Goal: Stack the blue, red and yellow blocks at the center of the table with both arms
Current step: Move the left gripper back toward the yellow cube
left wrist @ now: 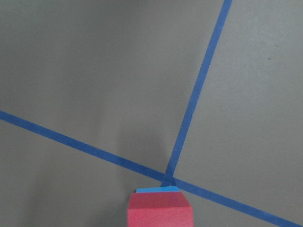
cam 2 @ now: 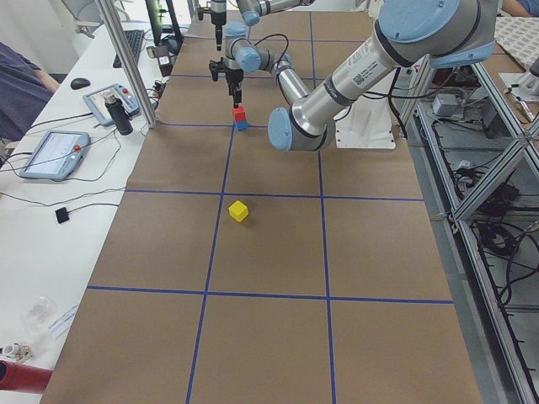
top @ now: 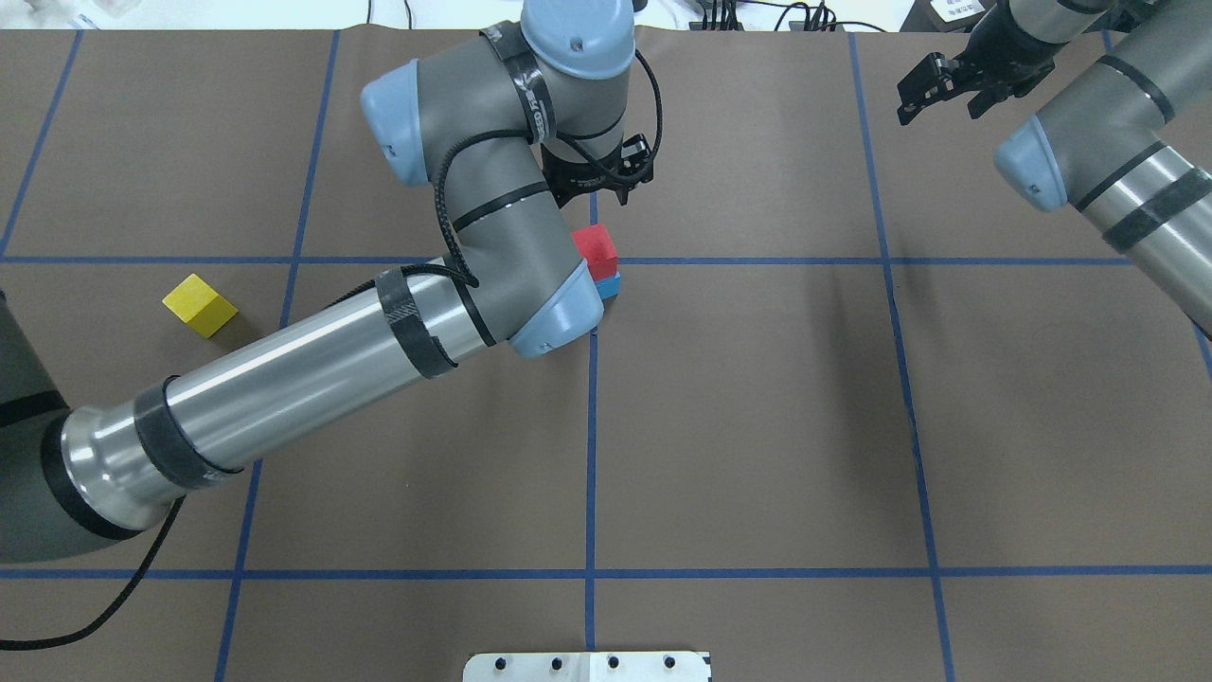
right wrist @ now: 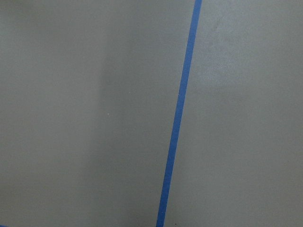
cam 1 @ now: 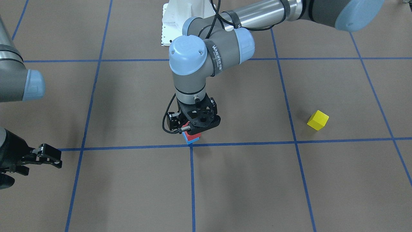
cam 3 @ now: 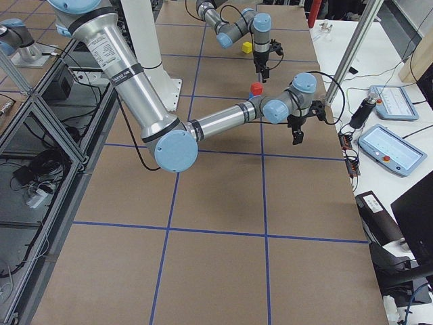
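Note:
A red block [top: 595, 246] sits on a blue block [top: 611, 286] at the crossing of the blue tape lines in the table's middle. My left gripper [cam 1: 194, 126] hangs just above this stack and looks open, with a small gap over the red block [cam 2: 239, 112] in the exterior left view. The left wrist view shows the red block [left wrist: 159, 210] with a strip of the blue block [left wrist: 157, 189] behind it. The yellow block [top: 199, 305] lies alone on the table on my left side, tilted to the grid. My right gripper [top: 933, 90] is open and empty at the far right.
Blue tape lines [top: 591, 426] divide the brown table into squares. A white mounting plate [top: 587, 666] sits at the near edge by my base. Monitors, teach pendants [cam 2: 50, 151] and cables lie on the white bench beyond the far table edge.

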`<state>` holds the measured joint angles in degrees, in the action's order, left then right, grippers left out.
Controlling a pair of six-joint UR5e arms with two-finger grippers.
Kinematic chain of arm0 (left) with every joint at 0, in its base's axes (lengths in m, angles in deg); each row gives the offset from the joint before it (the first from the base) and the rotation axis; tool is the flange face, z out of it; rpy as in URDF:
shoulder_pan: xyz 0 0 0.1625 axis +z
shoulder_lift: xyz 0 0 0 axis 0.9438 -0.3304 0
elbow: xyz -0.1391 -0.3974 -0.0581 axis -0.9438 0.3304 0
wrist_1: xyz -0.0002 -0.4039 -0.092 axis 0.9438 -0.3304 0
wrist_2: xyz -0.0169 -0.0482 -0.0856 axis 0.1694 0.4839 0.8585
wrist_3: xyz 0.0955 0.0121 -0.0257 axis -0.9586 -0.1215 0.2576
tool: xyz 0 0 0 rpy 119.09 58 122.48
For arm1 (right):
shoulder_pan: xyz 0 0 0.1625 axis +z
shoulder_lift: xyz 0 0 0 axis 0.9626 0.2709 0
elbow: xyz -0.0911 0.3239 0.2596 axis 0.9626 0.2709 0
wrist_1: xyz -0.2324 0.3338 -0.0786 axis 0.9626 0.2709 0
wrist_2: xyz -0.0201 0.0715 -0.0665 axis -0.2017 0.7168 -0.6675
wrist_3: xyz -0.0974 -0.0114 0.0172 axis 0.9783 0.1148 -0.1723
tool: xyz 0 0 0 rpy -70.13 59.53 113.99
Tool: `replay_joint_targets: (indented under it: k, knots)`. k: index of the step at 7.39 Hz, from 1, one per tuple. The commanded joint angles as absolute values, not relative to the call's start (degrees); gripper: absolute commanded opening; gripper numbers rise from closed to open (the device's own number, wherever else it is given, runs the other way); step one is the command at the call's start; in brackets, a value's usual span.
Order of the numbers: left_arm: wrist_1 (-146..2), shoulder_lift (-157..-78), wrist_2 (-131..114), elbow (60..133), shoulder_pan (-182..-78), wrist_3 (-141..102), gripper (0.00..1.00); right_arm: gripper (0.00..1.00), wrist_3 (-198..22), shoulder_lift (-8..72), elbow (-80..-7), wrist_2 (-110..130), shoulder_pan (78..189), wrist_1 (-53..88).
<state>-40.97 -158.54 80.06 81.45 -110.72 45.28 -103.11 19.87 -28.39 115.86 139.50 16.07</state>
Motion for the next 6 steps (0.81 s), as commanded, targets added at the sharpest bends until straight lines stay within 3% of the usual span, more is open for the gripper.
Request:
replay_joint_targets:
  k: [1,2,3,6]
  knots:
    - [-34.8,-144.0,81.4,100.8,-115.0,37.2,1.0,0.99,-103.3,19.8,-28.4,115.9,139.5,16.0]
    - [-35.1,-133.7,81.6,108.6,-118.6,35.6,1.0,0.99,-103.2,19.9,-28.5,115.8,139.5,16.0]
    - [-35.1,-127.6,81.7,111.1,-121.3,32.7,1.0,0.99,-103.2,19.9,-28.5,115.8,139.5,15.9]
    - [-39.3,-118.6,81.5,110.8,-124.8,2.2,1.0,0.99,-103.4,19.8,-28.5,115.8,139.3,15.8]
